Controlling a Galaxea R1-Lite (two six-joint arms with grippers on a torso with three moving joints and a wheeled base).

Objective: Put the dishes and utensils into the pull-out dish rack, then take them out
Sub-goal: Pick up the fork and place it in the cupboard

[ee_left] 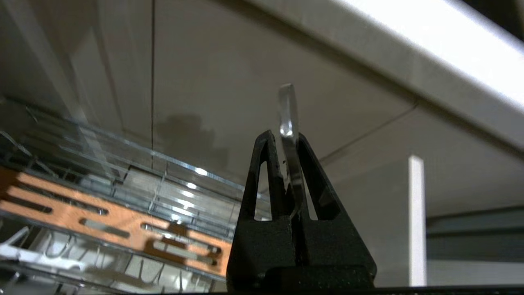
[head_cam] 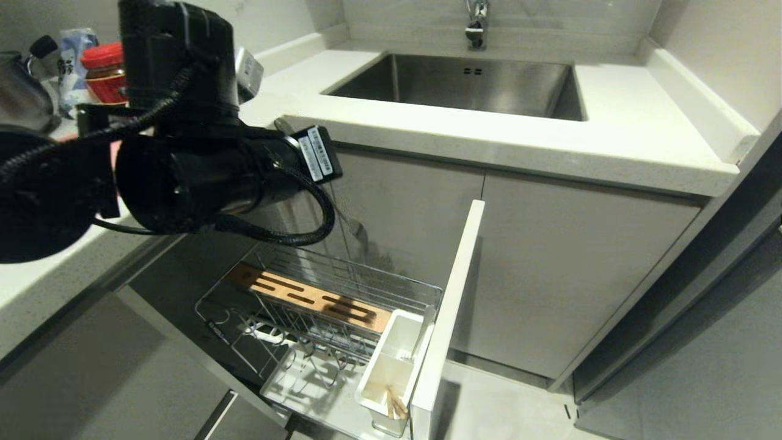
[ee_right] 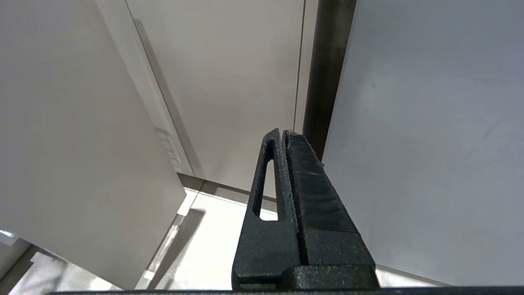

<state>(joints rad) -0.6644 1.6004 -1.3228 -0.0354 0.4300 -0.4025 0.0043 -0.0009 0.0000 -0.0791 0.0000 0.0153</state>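
Observation:
My left gripper (ee_left: 283, 137) is shut on a slim metal piece of cutlery (ee_left: 288, 110), whose rounded end sticks out past the fingertips. It hangs in the air in front of the cabinet, above the pull-out dish rack (head_cam: 342, 287). In the head view the cutlery (head_cam: 351, 232) is a faint streak below my left arm (head_cam: 177, 153). The rack is pulled out, with its wooden strip (head_cam: 305, 297), white cutlery box (head_cam: 391, 366) and front panel (head_cam: 449, 305). Wooden chopsticks (head_cam: 396, 403) stand in the box. My arm hides the dishes. My right gripper (ee_right: 283, 133) is shut and empty, parked by a cabinet door.
The steel sink (head_cam: 464, 85) and tap (head_cam: 476, 24) lie behind the white counter (head_cam: 611, 140). A red-lidded jar (head_cam: 104, 73) and a dark kettle (head_cam: 21, 91) stand at the far left. A lower drawer front (head_cam: 226, 418) juts out below the rack.

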